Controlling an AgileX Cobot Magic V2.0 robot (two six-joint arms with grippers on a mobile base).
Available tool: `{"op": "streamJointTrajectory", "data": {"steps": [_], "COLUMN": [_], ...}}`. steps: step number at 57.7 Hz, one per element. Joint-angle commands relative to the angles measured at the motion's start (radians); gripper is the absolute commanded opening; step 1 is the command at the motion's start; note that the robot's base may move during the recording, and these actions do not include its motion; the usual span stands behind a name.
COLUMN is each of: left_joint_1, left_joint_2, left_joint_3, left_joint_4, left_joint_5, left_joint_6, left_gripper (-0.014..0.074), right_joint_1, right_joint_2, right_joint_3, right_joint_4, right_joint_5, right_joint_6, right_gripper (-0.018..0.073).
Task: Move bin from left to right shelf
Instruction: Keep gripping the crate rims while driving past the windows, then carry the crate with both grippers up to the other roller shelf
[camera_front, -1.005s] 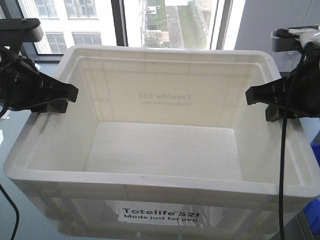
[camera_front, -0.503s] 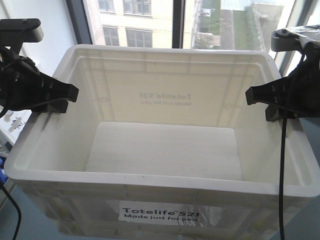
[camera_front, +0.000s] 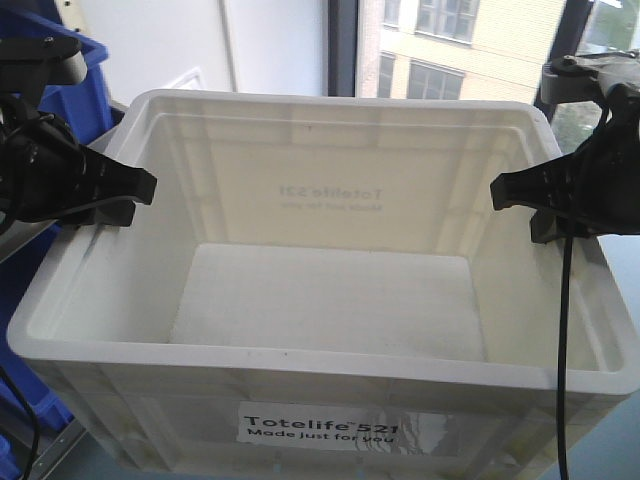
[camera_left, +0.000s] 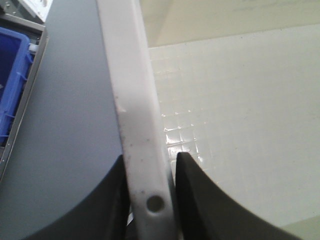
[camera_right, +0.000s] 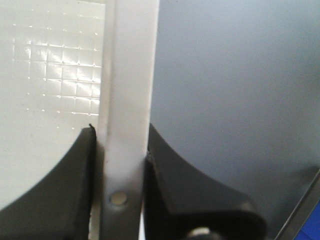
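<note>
The left claw (camera_front: 135, 200) and right claw (camera_front: 520, 205) are each clamping tight on opposite side rims of the bin (camera_front: 320, 360), sharing its weight and keeping it level, probably airborne, beside a blue bin (camera_front: 70, 90) at its left corner.

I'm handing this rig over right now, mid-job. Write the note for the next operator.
Left gripper: shut on the left rim of the bin.
Right gripper: shut on its right rim.
Bin: empty, upright, held between both arms; blue bins are beside it on the left.
Done: grasp on both sides.
Left: carry it to the right shelf (partly in view on the left), set it down, release.
</note>
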Motion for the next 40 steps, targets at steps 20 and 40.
{"op": "streamJointTrajectory", "data": {"steps": [20,40], "left_joint_1": [-0.007,-0.007], "left_joint_2": [-0.043,-0.043], "left_joint_3": [-0.04,-0.04], "left_joint_4": [-0.029,-0.029], "left_joint_5": [-0.104,-0.104], "left_joint_6": [0.032,0.032], "left_gripper": [-0.0006,-0.0006], "right_joint_1": [0.003,0.003], "right_joint_2": [-0.035,-0.035], "right_joint_3": [-0.036,-0.036], "right_joint_4": [-0.016,-0.016], "right_joint_5": [-0.047,-0.047], "right_joint_6": [-0.047,-0.047], "right_gripper": [0.0013,0.0013]}}
